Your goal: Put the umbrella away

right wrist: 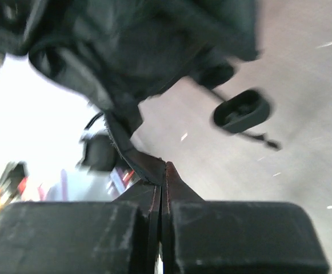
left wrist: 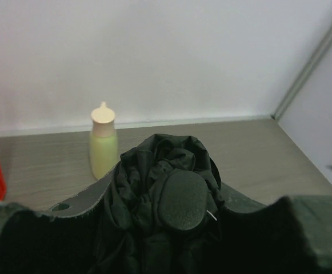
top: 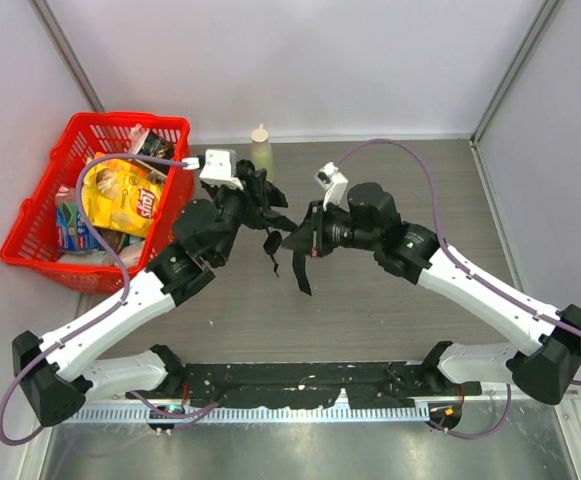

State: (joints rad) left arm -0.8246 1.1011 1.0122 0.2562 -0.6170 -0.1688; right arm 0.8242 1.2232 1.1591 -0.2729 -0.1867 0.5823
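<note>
The umbrella point(top: 262, 207) is a crumpled black fabric bundle held above the table between my two grippers. My left gripper point(top: 242, 203) is shut on it. In the left wrist view the bundle point(left wrist: 154, 165) fills the space between my fingers point(left wrist: 80, 200), and an oval black end cap point(left wrist: 182, 200) faces the camera. My right gripper point(top: 307, 235) is shut on a black strap point(right wrist: 132, 157) that runs up to the fabric point(right wrist: 137, 51). Black straps point(top: 299, 272) dangle below. A small black oval piece point(right wrist: 241, 111) hangs beside the fabric.
A red basket point(top: 35, 215) with snack packs, among them a yellow chip bag point(top: 122, 195), stands at the far left. A pale squeeze bottle point(top: 261, 147) stands at the back edge just behind the umbrella; it also shows in the left wrist view point(left wrist: 103, 145). White walls enclose the table.
</note>
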